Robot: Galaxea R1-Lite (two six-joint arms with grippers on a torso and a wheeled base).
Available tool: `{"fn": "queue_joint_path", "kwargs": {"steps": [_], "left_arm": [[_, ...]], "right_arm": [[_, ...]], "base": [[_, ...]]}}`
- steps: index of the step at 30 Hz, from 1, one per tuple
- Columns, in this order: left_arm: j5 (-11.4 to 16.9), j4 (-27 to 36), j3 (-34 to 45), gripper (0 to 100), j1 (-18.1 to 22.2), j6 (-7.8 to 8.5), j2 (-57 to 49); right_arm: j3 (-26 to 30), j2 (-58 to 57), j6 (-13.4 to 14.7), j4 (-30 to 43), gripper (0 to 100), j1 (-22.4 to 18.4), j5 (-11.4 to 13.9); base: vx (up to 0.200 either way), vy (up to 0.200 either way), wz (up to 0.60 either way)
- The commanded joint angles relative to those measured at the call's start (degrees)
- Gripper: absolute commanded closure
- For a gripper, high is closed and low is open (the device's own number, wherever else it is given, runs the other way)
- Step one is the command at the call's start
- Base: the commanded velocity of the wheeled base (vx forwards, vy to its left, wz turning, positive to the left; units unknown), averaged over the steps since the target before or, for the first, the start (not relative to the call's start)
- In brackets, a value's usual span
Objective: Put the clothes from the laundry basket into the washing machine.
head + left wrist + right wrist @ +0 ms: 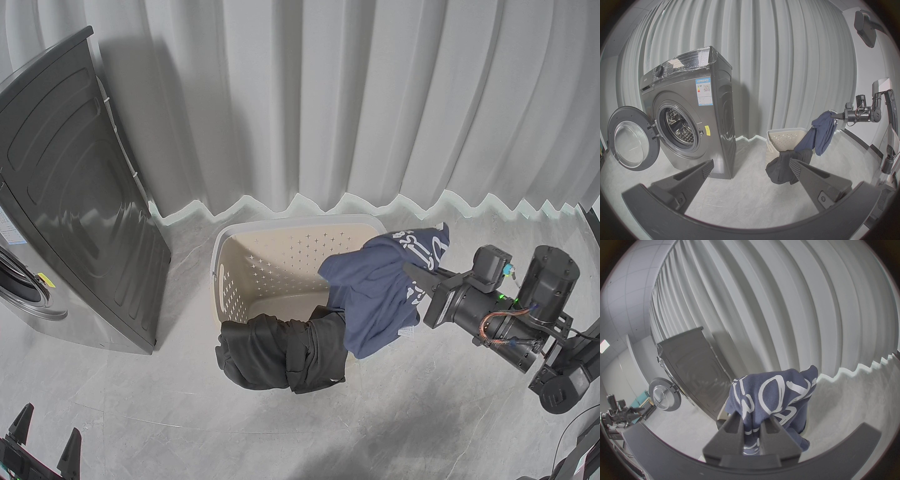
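Though half out, black garment (281, 353) over basket (275, 256)

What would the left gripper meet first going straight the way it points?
Likely the curtain: the left gripper aims through the floor gap between washing machine and laundry basket, though depth is unclear.

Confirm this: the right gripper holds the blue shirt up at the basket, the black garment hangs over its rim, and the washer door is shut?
Not the door: the washer door stands open, as the left wrist view shows. The right gripper does hold the blue shirt up at the basket, and the black garment hangs over its rim.
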State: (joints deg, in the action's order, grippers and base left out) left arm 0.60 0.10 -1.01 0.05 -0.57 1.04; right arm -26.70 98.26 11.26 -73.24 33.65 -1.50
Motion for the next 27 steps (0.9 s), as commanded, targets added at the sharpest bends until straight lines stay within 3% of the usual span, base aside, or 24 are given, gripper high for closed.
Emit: {"fn": "queue_joint_path", "kwargs": {"steps": [1,6,11,21,27], "left_arm": [[0.0,0.0,0.9,0,0.0,0.05,-1.0],[0.0,0.0,0.9,0,0.0,0.05,-1.0],[0.0,0.0,0.9,0,0.0,-0.13,-1.0],[-0.1,0.0,0.8,0,0.0,-0.31,-1.0],[-0.1,0.0,0.9,0,0.0,-0.31,-1.0]], "right_arm": [[0.0,-7.5,-0.9,-0.9,100,0.5,-0.1],[-0.4,-13.0,-2.6,0.3,100,0.3,0.1],[0.9,-15.9,-6.6,0.9,100,0.3,0.2],[1.5,-16.4,-6.7,0.8,100,0.8,0.1],[1.5,-16.3,-6.7,0.6,100,0.9,0.3]], "base": [[0.0,0.0,0.0],[0.0,0.0,0.0],[-0.08,0.0,0.0],[-0.2,0.0,0.0],[0.0,0.0,0.0]]}}
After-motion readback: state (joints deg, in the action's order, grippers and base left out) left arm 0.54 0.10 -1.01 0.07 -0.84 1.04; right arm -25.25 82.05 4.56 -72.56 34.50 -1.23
